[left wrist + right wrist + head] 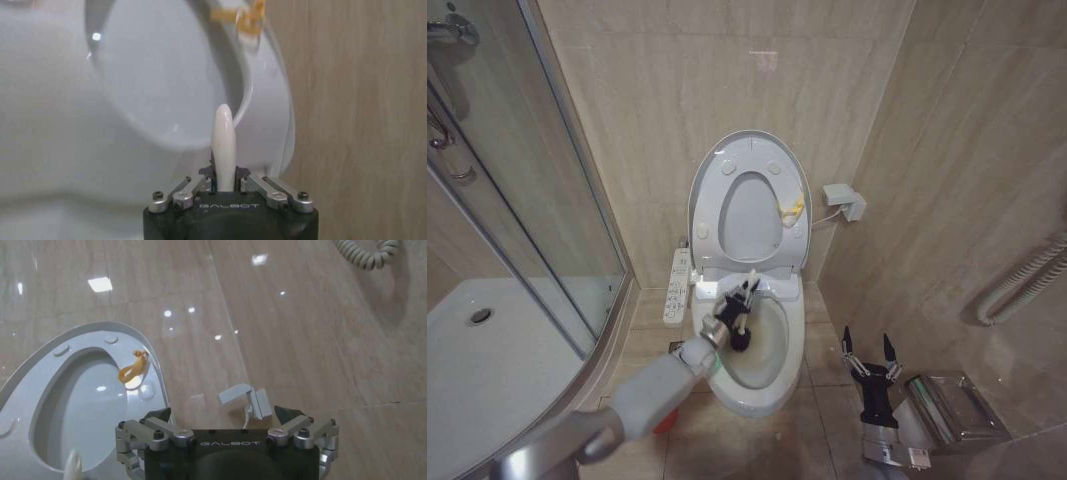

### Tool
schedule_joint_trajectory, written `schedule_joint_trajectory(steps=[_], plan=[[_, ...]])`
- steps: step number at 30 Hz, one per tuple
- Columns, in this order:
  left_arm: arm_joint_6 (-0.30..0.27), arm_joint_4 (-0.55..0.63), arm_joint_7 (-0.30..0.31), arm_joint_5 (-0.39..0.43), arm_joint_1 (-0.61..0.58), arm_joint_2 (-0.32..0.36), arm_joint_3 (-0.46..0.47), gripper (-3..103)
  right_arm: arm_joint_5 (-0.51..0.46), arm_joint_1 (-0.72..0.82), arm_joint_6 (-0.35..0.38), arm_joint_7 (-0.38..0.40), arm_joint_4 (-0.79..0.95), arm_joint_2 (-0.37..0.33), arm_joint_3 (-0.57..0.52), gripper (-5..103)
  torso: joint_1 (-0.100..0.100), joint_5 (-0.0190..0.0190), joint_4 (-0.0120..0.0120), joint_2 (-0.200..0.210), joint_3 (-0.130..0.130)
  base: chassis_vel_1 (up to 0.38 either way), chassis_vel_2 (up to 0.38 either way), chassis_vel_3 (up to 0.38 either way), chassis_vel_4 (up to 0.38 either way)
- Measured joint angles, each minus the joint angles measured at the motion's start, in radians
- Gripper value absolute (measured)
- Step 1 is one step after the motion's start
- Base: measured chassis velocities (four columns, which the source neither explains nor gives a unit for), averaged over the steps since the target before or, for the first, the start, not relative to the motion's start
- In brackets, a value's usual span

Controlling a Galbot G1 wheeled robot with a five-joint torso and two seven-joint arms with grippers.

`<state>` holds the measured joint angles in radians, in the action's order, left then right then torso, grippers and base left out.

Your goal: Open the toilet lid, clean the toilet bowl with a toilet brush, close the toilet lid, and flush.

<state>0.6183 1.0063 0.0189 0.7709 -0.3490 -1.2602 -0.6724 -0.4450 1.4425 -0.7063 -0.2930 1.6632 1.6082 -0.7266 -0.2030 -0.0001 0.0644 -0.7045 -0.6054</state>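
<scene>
The right gripper [867, 348] hangs idle beside the toilet bowl [779, 385], jaws wide, while the left gripper [739, 305] clamps the toilet brush [223, 145], handle upward, bristles partly hidden in the bowl, below the raised toilet lid [747, 155].
</scene>
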Motion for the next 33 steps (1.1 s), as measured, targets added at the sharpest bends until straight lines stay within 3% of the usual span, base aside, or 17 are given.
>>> schedule_joint_trajectory(steps=[8,15,18,25,30,31,33], plan=[[-0.052,0.217,0.046,0.067,0.032,0.110,-0.063,19,0.022,0.019,-0.003,0.000,0.007,0.000,-0.001,100,0.000,-0.0001,-0.0003,0.000,0.000,0.000,0.000,0.000,0.000],[-0.078,0.401,0.064,0.082,0.019,0.251,0.000,19,0.052,0.029,-0.012,0.000,0.008,0.000,0.005,100,0.000,-0.0002,-0.0006,0.000,0.000,0.000,0.000,0.000,0.000],[-0.094,0.523,0.078,0.083,-0.044,0.333,0.097,19,0.074,0.036,-0.029,0.002,-0.011,0.000,0.008,100,0.000,-0.0001,-0.0008,0.000,0.000,0.000,0.000,0.000,0.000],[-0.139,0.687,0.109,0.049,-0.193,0.373,0.227,19,0.095,0.049,-0.046,0.009,-0.021,0.000,0.023,100,0.000,-0.0004,0.0001,0.000,0.000,0.000,0.000,0.000,0.000],[-0.174,0.854,0.151,-0.043,-0.383,0.428,0.411,19,0.108,0.061,-0.059,0.013,-0.037,0.000,0.035,100,0.000,-0.0003,0.0000,0.000,0.000,0.000,0.000,0.000,0.000],[-0.174,0.854,0.151,-0.043,-0.383,0.428,0.411,19,0.108,0.061,-0.059,0.013,-0.037,0.000,0.035,100,0.000,-0.0003,0.0000,0.000,0.000,0.000,0.000,0.000,0.000],[-0.202,0.929,0.195,-0.105,-0.464,0.466,0.499,19,0.109,0.057,-0.064,0.017,-0.053,-0.005,0.039,100,0.000,0.0001,-0.0005,0.000,0.000,0.000,0.000,0.000,0.000]])
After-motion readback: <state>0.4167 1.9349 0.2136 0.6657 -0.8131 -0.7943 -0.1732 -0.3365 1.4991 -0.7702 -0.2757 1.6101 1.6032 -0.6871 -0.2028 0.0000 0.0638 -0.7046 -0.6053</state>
